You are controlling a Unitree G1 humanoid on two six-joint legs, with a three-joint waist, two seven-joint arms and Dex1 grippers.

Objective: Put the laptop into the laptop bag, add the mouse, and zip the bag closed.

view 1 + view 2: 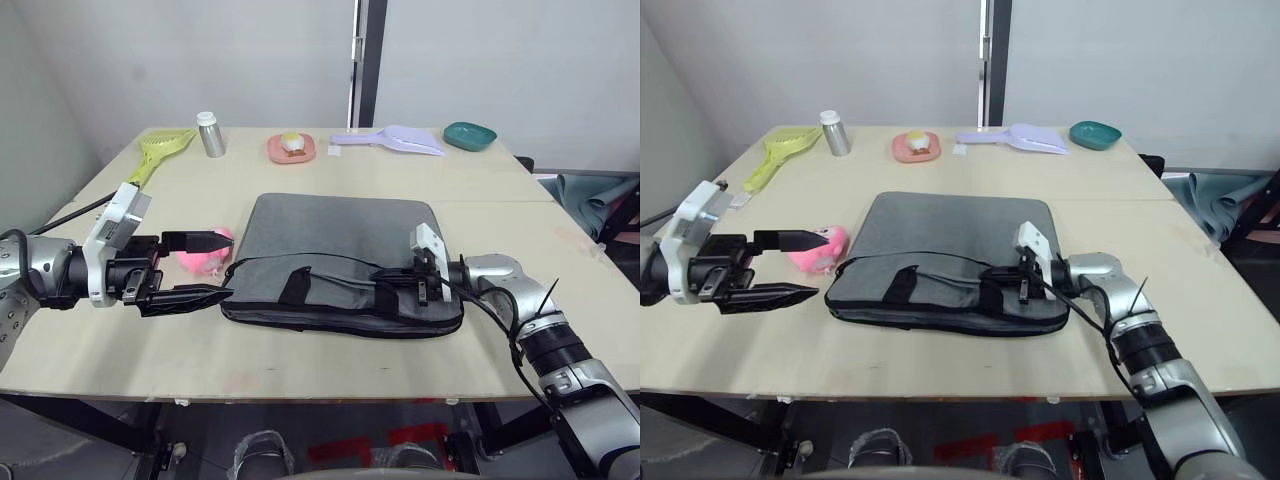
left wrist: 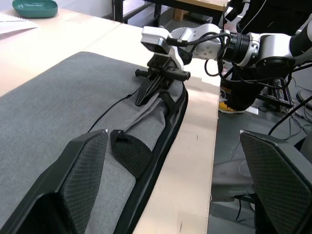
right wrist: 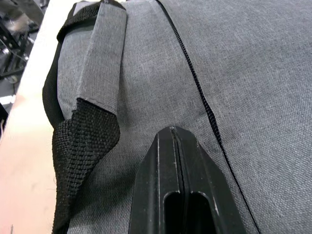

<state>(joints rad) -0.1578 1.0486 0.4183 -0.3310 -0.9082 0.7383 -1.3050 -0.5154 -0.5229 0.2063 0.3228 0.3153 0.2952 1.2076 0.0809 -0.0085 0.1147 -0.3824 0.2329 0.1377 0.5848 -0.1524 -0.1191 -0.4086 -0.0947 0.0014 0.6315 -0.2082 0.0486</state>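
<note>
I hold the right gripper (image 1: 392,280), its 2 fingers pressed together, on the near edge of the laptop bag (image 1: 340,240), probably holding it still. The left gripper (image 1: 205,265), spread wide, waits beside the pink mouse.

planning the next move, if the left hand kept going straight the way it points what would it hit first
Probably the left end of the laptop bag. The open left hand aims at it, with the pink mouse on the table below; depth is unclear.
</note>
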